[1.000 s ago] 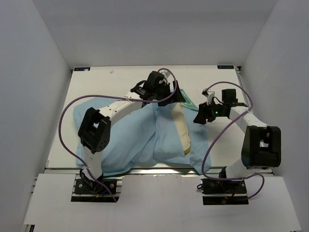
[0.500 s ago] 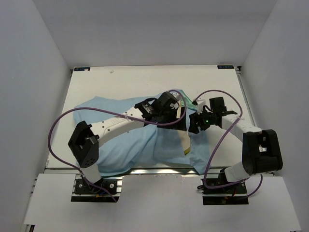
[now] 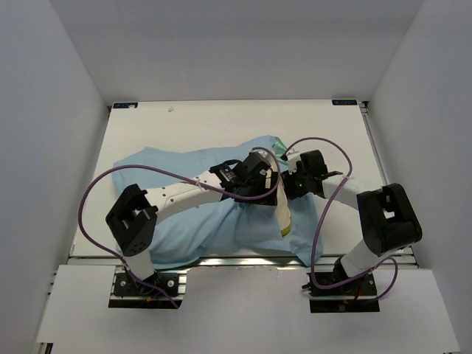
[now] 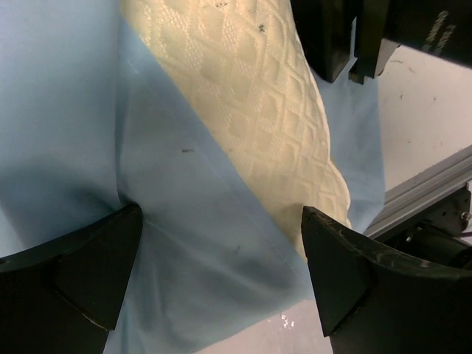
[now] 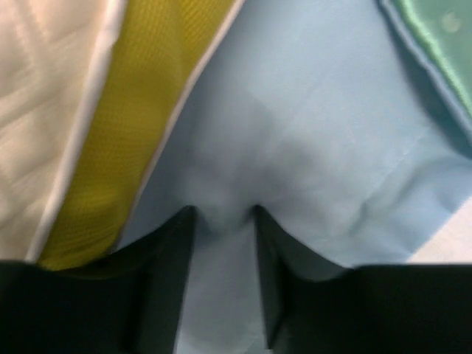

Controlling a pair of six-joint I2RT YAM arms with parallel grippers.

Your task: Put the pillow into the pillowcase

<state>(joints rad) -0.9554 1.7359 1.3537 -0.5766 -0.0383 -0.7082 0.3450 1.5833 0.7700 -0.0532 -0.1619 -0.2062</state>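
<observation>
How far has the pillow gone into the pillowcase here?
Mostly in: the pillowcase covers the pillow except one cream strip. In hand: nothing yet; the right claw is closing on blue fabric beside that strip; the left claw stands open over it. Left: covering the strip.

— Looks like a robotics lab, not a home.
— Shown by what?
— Plain white table [image 3: 184, 125] boxed in by bare grey-white panels [image 3: 44, 147] on three sides. Two white-and-black arms bolted on plates to an aluminium rail [image 3: 243, 259] at the near edge.
— Anything else?
— Purple cables [image 3: 96, 193] looping loose off both arms, small blue labels [image 3: 125, 105] at the far corners. Only bedding on the table, pillow [image 3: 282, 203] and pillowcase [image 3: 192, 221]; otherwise a test cell.
</observation>
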